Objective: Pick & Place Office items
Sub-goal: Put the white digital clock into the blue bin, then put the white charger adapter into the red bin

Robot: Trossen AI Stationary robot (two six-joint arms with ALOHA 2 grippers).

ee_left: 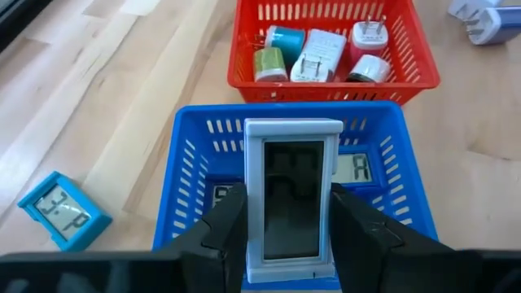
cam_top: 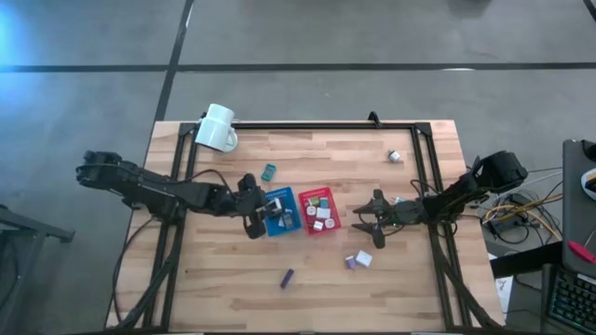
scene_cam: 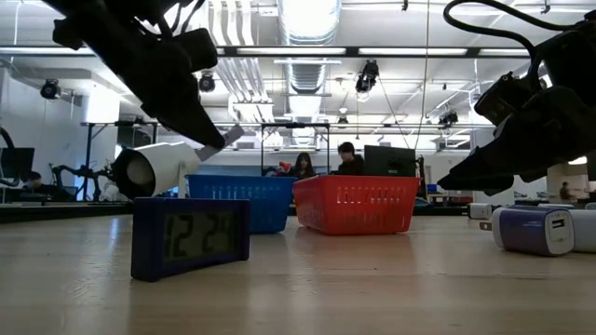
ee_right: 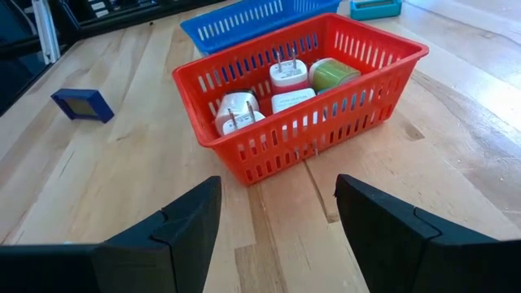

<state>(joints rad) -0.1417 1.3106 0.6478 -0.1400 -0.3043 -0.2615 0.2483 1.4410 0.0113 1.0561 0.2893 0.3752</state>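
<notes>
White clock (ee_left: 293, 199) clamped in left gripper (ee_left: 289, 236) — above blue basket (ee_left: 191, 155).

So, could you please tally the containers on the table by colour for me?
blue basket: 1
red basket: 1
white mug: 1
Total: 3

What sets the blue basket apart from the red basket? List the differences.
The blue basket holds small digital clocks, with the left gripper holding a white clock over it; the red basket holds plug-in chargers. The blue basket lies nearer the left arm, the red nearer the right gripper, whose fingers are open and empty. Both are slotted plastic, side by side.
</notes>
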